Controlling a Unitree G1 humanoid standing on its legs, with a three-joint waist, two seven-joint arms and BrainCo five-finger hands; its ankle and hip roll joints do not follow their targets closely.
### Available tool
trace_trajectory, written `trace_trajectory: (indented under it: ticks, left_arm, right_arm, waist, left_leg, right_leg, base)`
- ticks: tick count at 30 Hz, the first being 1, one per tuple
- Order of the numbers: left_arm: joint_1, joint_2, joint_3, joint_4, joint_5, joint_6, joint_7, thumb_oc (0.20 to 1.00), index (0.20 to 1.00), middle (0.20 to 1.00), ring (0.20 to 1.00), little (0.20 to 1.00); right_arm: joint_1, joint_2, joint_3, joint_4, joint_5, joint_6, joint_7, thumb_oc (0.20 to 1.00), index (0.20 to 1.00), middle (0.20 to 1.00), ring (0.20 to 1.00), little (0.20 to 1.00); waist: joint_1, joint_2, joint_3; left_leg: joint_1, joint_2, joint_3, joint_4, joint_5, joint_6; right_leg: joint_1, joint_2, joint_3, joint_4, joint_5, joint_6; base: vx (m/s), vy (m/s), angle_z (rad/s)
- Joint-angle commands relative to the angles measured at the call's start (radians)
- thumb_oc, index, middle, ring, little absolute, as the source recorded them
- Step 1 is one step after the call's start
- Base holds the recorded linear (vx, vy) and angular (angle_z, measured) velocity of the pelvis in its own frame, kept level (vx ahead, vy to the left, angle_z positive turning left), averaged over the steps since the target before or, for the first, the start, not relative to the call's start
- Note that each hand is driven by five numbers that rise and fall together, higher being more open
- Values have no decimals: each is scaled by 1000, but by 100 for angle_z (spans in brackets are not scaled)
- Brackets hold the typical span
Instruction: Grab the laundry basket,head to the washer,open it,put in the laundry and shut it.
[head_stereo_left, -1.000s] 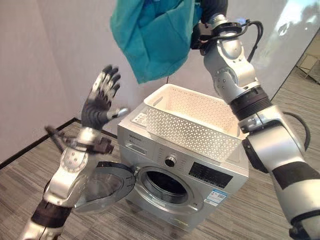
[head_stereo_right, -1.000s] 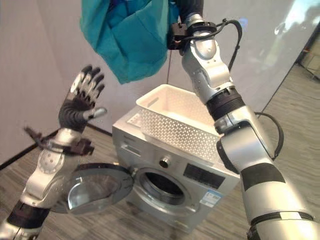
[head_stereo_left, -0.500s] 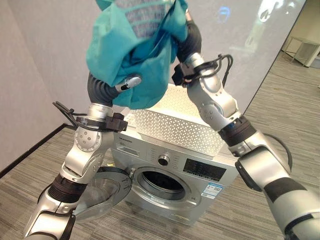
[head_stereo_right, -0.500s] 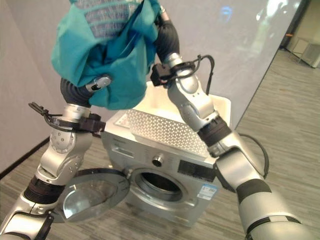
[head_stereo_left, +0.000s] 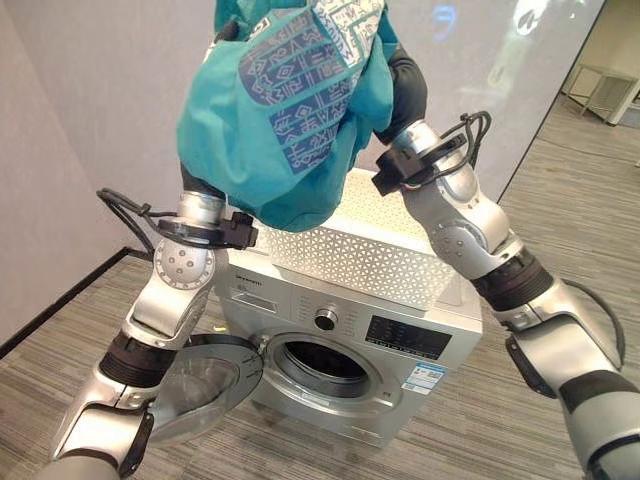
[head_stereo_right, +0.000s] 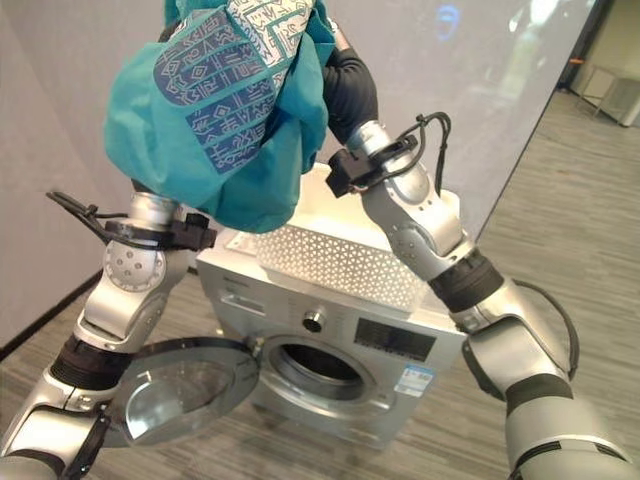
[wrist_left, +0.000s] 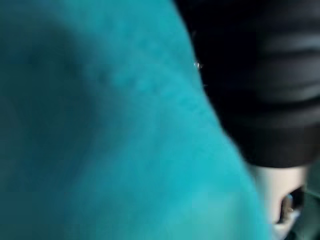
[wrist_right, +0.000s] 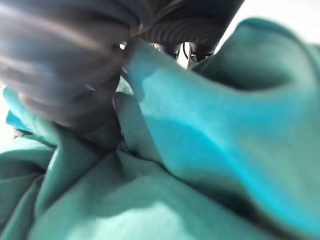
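I see the teal cloth (head_stereo_left: 285, 110) bunched at upper centre, above the basket (head_stereo_left: 350, 255) on the washer (head_stereo_left: 340, 340), both hands buried in it, grips unreadable; risk: it slips and misses the open door (head_stereo_left: 205, 385).

You cannot read any text here. The washer (head_stereo_left: 340, 345) has a small logo at the upper left of its front, faint markings on the dark control panel (head_stereo_left: 410, 338), and a blue and white sticker (head_stereo_left: 425, 379) below it, but all are too small to read. The teal garment (head_stereo_left: 285, 110) carries a white pattern of symbols, not legible letters.
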Motion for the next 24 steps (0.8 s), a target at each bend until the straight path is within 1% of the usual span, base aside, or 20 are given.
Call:
trace_trajectory:
  ticks: [1,4,5,6,7,9,19,20,21,23,24]
  left_arm:
    - [-127,49,-52,38,-62,-14,-56,1000,1000,1000,1000,1000]
    - [-136,47,-83,35,-118,-15,-71,1000,1000,1000,1000,1000]
    - [-143,48,-93,35,-127,-13,-79,871,871,871,871,871]
    - [-146,48,-101,38,-137,-14,-83,479,479,479,479,479]
    - [-147,43,-108,38,-151,-16,-86,200,200,200,200,200]
    - [-150,24,-123,52,-166,-14,-91,200,200,200,200,200]
    - [-143,-8,-143,65,-228,-18,-116,200,200,200,200,200]
    - [-128,-17,-147,60,-293,-27,-136,200,200,200,200,200]
    - [-122,-23,-150,61,-323,-29,-145,200,200,200,200,200]
    - [-97,-45,-157,60,-439,-39,-172,200,200,200,200,200]
    - [-97,-45,-157,60,-439,-39,-172,200,200,200,200,200]
  right_arm:
    - [-69,-7,58,-25,42,-5,60,200,200,200,200,200]
    - [-63,-39,76,-16,25,-1,62,200,200,200,200,200]
    - [-59,-45,76,-14,20,0,63,200,200,200,200,200]
    - [-56,-51,76,-12,16,-2,66,200,200,200,200,200]
    - [-54,-55,71,-12,2,-5,64,357,357,357,357,357]
    - [-45,-57,53,-20,-28,-13,61,1000,1000,1000,1000,1000]
    - [-28,-75,20,-33,-106,-36,50,1000,1000,1000,1000,1000]
    - [-26,-96,16,-40,-147,-45,42,1000,1000,1000,1000,1000]
    - [-21,-103,12,-42,-149,-49,41,1000,1000,1000,1000,1000]
    - [-16,-116,5,-36,-163,-59,35,1000,1000,1000,1000,1000]
    - [-16,-116,5,-36,-163,-59,35,1000,1000,1000,1000,1000]
  waist:
    - [-1,-46,-39]
    - [-5,-42,-39]
    - [-6,-40,-38]
    - [-6,-39,-37]
    - [-7,-38,-35]
    - [-11,-35,-33]
    - [-21,-28,-28]
    - [-26,-27,-28]
    - [-27,-25,-28]
    - [-33,-25,-28]
    - [-33,-25,-28]
  left_leg:
    - [0,11,50,-1,-28,24]
    - [1,11,51,-1,-28,23]
    - [2,11,52,-1,-27,23]
    - [2,11,52,-1,-27,23]
    - [2,11,53,-1,-26,23]
    - [2,10,54,-1,-27,25]
    - [2,8,61,-1,-28,27]
    - [2,8,62,-1,-28,27]
    - [2,9,63,-1,-28,27]
    - [2,8,64,-1,-28,26]
    - [2,8,64,-1,-28,26]
  right_leg:
    - [40,-63,81,-1,-32,51]
    - [39,-62,82,-1,-31,52]
    - [40,-62,82,-1,-30,52]
    - [39,-63,82,-1,-30,52]
    - [39,-63,83,-1,-29,53]
    - [38,-65,85,-1,-28,54]
    - [30,-66,93,-1,-24,54]
    - [29,-65,97,-1,-24,55]
    - [28,-66,97,-1,-24,55]
    - [28,-66,101,-1,-25,56]
    - [28,-66,101,-1,-25,56]
  base:
    - [0,0,0]
    - [-9,-1,-2]
    - [-13,-3,-4]
    - [0,0,0]
    - [0,0,0]
    - [0,0,0]
    - [-6,0,-4]
    - [0,0,0]
    - [0,0,0]
    - [0,0,0]
    - [0,0,0]
